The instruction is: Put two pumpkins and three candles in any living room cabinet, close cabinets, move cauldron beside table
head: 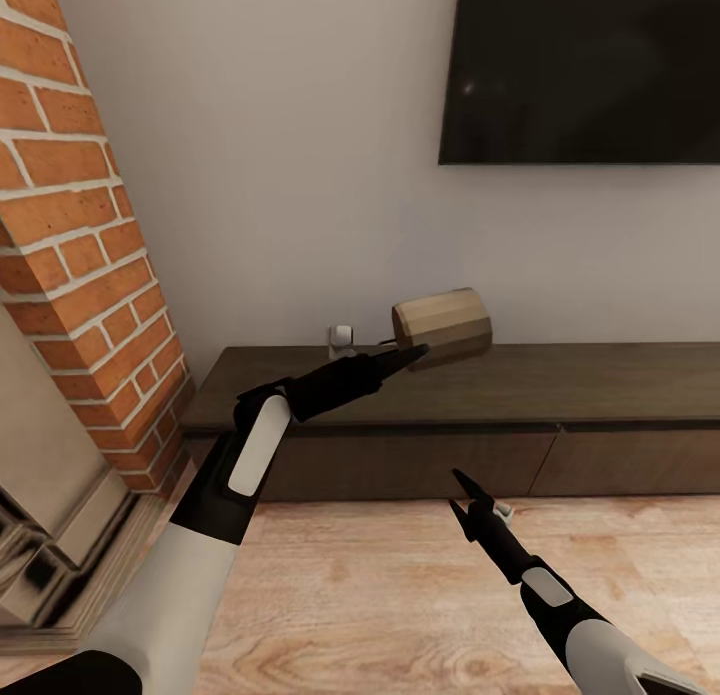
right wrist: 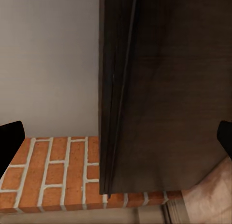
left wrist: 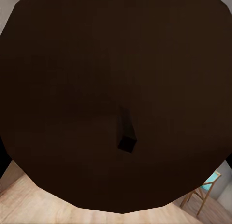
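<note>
Living room wall with a dark TV [head: 585, 65] up right, brick chimney [head: 85, 235] left. Long low cabinet [head: 480, 385] runs along the wall, drawers shut. Left gripper [head: 412, 355] is clamped on a tan candle [head: 442, 327], held above the cabinet top. Right gripper [head: 462, 493] hangs near the drawer front, fingers apart, empty. Step looks like stowing the candle; next likely needs the right gripper to open a drawer.
</note>
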You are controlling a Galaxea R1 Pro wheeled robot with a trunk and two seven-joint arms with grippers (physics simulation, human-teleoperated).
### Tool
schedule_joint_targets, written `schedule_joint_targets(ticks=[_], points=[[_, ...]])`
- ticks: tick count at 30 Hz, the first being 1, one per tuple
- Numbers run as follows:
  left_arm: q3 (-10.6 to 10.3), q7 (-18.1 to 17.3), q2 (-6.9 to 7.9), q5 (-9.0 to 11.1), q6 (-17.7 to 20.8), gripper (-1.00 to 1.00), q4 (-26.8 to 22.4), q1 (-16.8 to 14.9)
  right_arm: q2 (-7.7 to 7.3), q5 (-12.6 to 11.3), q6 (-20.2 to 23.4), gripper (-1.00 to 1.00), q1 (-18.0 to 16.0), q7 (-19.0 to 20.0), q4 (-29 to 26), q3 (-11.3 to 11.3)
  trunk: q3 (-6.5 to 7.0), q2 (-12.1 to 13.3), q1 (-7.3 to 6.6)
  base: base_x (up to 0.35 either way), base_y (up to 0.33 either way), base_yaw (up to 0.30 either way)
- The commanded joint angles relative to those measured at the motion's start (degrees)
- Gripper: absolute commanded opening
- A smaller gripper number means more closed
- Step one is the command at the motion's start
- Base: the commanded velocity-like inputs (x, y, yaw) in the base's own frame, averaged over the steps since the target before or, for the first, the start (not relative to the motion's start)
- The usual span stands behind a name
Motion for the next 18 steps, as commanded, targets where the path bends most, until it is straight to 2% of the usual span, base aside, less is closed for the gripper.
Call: schedule_joint_targets(ticks=[1, 6, 10, 15, 18], points=[[0.01, 0.07, -0.01, 0.37, 0.4, -1.0, 0.02, -0.04, -0.02, -0.44, 0.48, 1.0, -0.03, 0.04, 0.04, 0.02, -0.05, -0.02, -0.01, 0.0, 0.0, 0.0], [0.01, 0.2, -0.01, 0.34, 0.4, -1.0, 0.04, -0.05, -0.02, -0.53, 0.68, 1.0, -0.04, -1.22, 0.04, -0.03, -0.05, -0.02, -0.01, 0.038, 0.0, 0.0], [0.01, 0.27, -0.01, 0.3, 0.4, -1.0, 0.03, -0.04, -0.01, -0.64, 0.39, 1.0, -0.03, -3.23, 0.04, -0.05, -0.05, -0.02, -0.01, 0.155, 0.0, 0.0], [0.01, 0.25, -0.01, 0.3, 0.4, -1.0, 0.03, -0.04, 0.0, -0.66, -3.64, 1.0, -0.04, -3.31, -0.04, -0.05, -0.05, -0.02, -0.01, 0.181, 0.0, 0.0], [0.01, 0.24, -0.01, 0.3, 0.4, -1.0, 0.04, -0.03, 0.0, -0.83, -4.63, 1.0, -0.03, -3.17, -0.05, -0.11, -0.05, -0.02, -0.01, 0.183, 0.0, 0.0]])
